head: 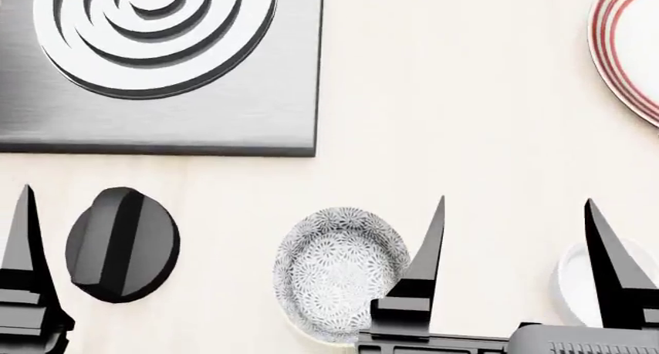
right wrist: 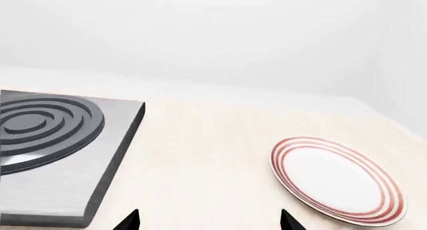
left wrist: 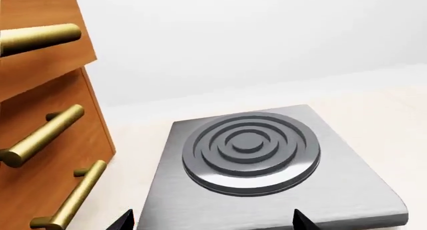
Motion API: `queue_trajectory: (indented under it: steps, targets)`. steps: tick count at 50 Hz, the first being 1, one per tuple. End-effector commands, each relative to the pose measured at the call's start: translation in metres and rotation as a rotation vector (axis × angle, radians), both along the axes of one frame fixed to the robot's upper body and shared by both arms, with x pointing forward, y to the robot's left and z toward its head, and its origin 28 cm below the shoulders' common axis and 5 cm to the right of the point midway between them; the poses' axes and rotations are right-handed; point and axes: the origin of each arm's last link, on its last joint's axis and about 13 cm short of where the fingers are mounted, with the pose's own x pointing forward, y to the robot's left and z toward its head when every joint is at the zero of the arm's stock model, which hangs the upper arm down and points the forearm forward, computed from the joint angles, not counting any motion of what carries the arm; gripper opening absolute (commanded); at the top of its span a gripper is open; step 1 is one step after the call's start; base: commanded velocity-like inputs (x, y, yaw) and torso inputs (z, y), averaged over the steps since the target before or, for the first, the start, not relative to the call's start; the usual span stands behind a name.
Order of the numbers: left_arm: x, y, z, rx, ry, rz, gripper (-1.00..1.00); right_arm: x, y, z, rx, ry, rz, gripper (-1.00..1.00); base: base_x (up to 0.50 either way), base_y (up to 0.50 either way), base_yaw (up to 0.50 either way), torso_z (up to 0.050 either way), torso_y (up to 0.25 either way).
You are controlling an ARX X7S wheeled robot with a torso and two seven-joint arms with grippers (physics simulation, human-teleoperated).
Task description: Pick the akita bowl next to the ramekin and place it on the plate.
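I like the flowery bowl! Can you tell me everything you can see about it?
The akita bowl is small, round and deep, white with a dense grey flower pattern inside. It sits upright and empty on the pale counter. The right gripper's open left finger overlaps its right edge in the head view; whether they touch can't be told.

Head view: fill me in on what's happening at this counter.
A two-armed robot is set to move the akita bowl onto the red-ringed plate, and nothing is grasped yet. The right hand is open, above the bare counter between the bowl and the white ramekin. The left hand shows only one finger at the frame's edge, beside a black knob. The plate sits empty at far right, with the burner plate at far left.
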Motion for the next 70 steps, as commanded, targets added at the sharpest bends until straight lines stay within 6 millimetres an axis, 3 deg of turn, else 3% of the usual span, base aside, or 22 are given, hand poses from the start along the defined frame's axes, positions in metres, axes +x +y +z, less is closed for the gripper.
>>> queue_trajectory:
  steps: [1, 31, 50, 70]
  targets:
    - [0.0, 0.0, 0.0, 0.0, -0.001, 0.001, 1.0, 0.0, 0.0, 0.001, -0.001, -0.001, 0.001, 1.0, 0.0, 0.0, 0.0, 0.0, -0.158]
    - [0.001, 0.0, -0.002, 0.003, -0.006, 0.004, 1.0, -0.002, 0.005, 0.005, -0.019, 0.089, 0.043, 1.0, 0.0, 0.0, 0.0, 0.0, -0.045]
    - [0.0, 0.001, -0.001, 0.008, -0.01, 0.01, 1.0, -0.001, 0.01, 0.009, 0.049, 0.218, 0.139, 1.0, 0.0, 0.0, 0.0, 0.0, 0.0]
    - [0.0, 0.001, -0.003, 0.003, -0.003, 0.016, 1.0, 0.005, 0.01, 0.001, 0.173, 0.379, 0.225, 1.0, 0.0, 0.0, 0.0, 0.0, 0.0]
